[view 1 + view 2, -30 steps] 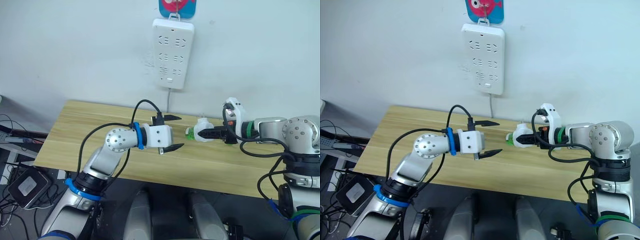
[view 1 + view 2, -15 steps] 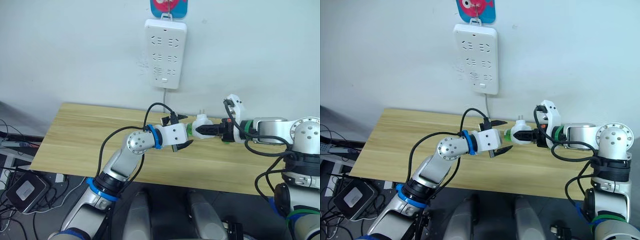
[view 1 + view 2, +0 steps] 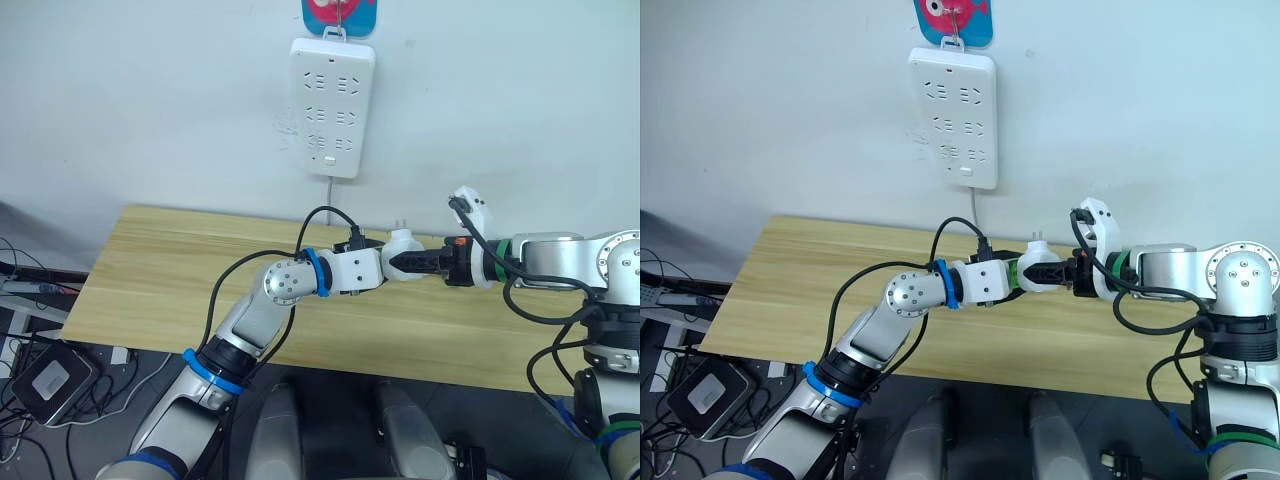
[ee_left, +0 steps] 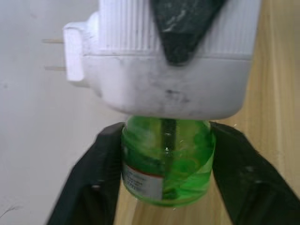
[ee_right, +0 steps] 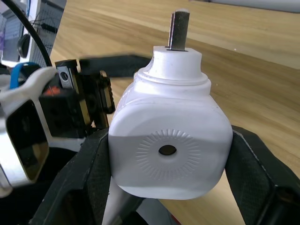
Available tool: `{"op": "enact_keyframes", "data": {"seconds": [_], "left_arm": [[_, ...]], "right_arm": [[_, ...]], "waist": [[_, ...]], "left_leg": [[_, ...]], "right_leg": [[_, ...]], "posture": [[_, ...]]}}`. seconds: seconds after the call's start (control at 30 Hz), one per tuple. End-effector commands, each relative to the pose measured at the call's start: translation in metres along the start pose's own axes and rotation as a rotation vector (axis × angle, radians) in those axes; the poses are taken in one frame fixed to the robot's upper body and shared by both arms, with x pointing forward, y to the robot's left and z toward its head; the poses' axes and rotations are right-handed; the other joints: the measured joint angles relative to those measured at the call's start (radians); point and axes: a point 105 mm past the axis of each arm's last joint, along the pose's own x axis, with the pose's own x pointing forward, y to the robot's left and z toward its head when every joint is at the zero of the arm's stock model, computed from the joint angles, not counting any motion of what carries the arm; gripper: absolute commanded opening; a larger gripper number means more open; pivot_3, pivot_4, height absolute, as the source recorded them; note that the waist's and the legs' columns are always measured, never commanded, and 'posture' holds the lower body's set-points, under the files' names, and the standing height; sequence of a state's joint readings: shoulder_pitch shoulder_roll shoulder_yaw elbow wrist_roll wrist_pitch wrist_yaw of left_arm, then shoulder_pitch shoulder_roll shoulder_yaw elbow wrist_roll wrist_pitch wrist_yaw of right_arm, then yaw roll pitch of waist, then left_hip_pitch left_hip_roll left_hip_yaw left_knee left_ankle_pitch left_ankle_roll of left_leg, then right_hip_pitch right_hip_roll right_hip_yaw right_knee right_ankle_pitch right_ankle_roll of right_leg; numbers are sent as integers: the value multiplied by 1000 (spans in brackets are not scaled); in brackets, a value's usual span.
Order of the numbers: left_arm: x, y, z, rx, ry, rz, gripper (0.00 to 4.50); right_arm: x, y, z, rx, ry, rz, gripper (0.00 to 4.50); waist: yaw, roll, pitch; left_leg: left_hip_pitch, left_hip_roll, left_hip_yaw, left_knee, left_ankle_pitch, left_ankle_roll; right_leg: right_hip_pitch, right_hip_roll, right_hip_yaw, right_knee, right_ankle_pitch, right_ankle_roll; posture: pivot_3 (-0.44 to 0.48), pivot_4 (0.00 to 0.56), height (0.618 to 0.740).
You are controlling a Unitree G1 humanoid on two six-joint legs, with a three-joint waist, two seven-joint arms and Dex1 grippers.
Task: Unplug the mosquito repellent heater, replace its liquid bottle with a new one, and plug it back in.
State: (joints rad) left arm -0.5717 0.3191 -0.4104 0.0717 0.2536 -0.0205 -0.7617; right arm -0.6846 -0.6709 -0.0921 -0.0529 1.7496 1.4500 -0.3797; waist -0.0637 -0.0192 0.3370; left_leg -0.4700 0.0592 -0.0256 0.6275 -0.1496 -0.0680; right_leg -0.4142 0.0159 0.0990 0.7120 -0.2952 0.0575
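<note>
The mosquito repellent heater (image 5: 169, 145) is held in the air above the wooden bench (image 3: 150, 270), between the two arms and below the wall-mounted power strip (image 3: 332, 107). Its plug prongs point up toward the wall. The right tool (image 5: 164, 187) is clamped on the white heater body, one black finger on each side. A green liquid bottle (image 4: 166, 166) is seated in the heater's underside and points toward the left arm. The left tool (image 4: 164, 187) is clamped on this bottle, with a finger (image 4: 96, 180) touching each side of the green glass. The heater is unplugged, well apart from the power strip. A cable hangs from the strip down behind the bench.
</note>
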Motion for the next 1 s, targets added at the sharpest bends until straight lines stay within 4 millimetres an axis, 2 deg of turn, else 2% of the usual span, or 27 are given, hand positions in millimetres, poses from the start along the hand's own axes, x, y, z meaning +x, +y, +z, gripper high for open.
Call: {"op": "enact_keyframes", "data": {"seconds": [0.03,0.27,0.4,0.43,0.77,0.9,1.0], "left_arm": [[1,1,13,5,-48,4,2226],[0,3,13,4,-49,12,2226],[-2,7,11,8,-47,28,2226],[-2,7,10,8,-47,33,2226],[-6,15,-4,-59,-28,97,2226],[-7,29,-5,-175,-78,199,2226],[-8,43,2,-309,-178,300,2226]], "right_arm": [[-3,14,4,1,-24,51,3003],[-3,26,3,-15,-10,84,3003],[-6,29,6,-27,-30,104,4352],[-7,28,8,-40,-37,96,4466],[-39,30,44,-384,-263,68,4500],[-52,27,45,-442,-408,28,4500],[-52,25,32,-442,-468,-9,4500]], "waist": [[0,0,0],[0,0,0],[0,0,0],[1,0,0],[3,0,0],[4,0,0],[4,0,0]], "left_leg": [[0,0,0,0,0,0],[0,0,0,0,0,0],[0,0,0,0,0,0],[0,0,0,0,0,0],[0,1,0,0,0,0],[0,1,0,0,0,0],[-1,1,0,0,0,0]], "right_leg": [[0,0,0,0,0,0],[0,0,0,0,0,0],[0,0,0,0,0,0],[0,0,0,0,0,0],[-1,0,0,-1,-1,1],[-1,0,-1,-1,0,1],[-1,0,-1,-1,0,0]], "posture": [[-56,288,740],[-50,288,740],[-50,284,740],[-50,284,740],[-79,268,740],[-110,260,740],[-138,258,740]]}}
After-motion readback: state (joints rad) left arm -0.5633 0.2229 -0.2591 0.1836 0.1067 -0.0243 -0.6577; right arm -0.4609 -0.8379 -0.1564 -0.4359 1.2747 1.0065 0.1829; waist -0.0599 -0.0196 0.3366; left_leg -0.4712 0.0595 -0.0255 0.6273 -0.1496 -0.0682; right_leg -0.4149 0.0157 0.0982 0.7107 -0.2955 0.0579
